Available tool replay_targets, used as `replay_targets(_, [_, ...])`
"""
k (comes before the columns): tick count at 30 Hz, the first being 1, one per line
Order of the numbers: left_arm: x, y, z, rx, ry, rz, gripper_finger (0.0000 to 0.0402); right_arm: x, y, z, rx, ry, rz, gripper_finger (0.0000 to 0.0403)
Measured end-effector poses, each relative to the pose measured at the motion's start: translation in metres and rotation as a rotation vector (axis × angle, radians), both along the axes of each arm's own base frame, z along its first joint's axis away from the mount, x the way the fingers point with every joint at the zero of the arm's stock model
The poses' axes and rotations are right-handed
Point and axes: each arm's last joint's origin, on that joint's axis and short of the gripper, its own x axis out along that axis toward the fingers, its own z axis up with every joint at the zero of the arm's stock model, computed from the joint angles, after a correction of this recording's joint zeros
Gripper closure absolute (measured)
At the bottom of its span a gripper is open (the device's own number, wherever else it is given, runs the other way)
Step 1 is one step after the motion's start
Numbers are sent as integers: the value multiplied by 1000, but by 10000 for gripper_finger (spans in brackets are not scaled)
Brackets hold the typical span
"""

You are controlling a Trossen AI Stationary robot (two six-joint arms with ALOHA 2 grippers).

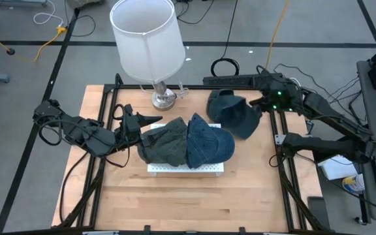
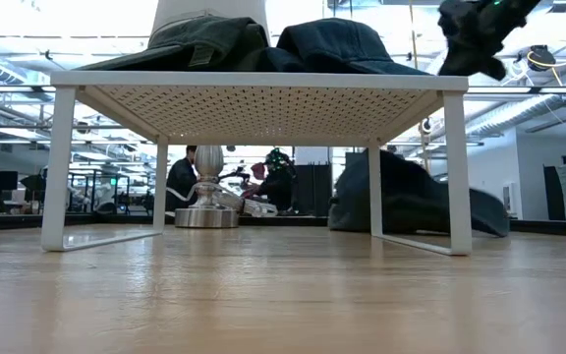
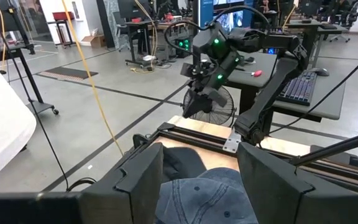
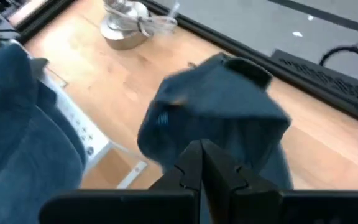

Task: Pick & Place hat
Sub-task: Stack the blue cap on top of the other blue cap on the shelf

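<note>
A white perforated rack (image 1: 187, 168) stands mid-table and carries a dark green hat (image 1: 164, 142) and a blue denim hat (image 1: 209, 143), side by side on its top. A third, dark blue hat (image 1: 234, 112) lies on the wood to the rack's far right, and it also shows in the low view (image 2: 411, 197). My left gripper (image 1: 147, 121) is open, level at the rack's far-left corner, and the denim hat (image 3: 207, 199) shows below its fingers. My right gripper (image 4: 204, 152) is shut and hangs high (image 2: 470, 49) above the dark blue hat (image 4: 219, 106).
A lamp with a white shade (image 1: 145, 39) and a metal base (image 1: 164, 98) stands at the far edge, left of the dark blue hat. Black frame rails (image 1: 281, 140) border the table on both sides. A power strip (image 1: 234, 79) lies beyond the far edge. Bare wood (image 1: 188, 202) stretches in front of the rack.
</note>
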Motion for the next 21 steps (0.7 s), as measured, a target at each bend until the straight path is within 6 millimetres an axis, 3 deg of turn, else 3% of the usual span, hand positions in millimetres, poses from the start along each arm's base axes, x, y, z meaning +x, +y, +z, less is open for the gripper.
replay_targets(11, [0, 0, 0, -23, -11, 3, 188, -12, 7, -6, 14, 112, 35, 386])
replay_targets(15, [0, 0, 0, -33, -16, 5, 188, -8, 5, -9, 37, 137, 33, 329])
replay_targets(21, [0, 0, 0, -53, -25, 5, 188, -5, -5, -29, 58, 237, -106, 201])
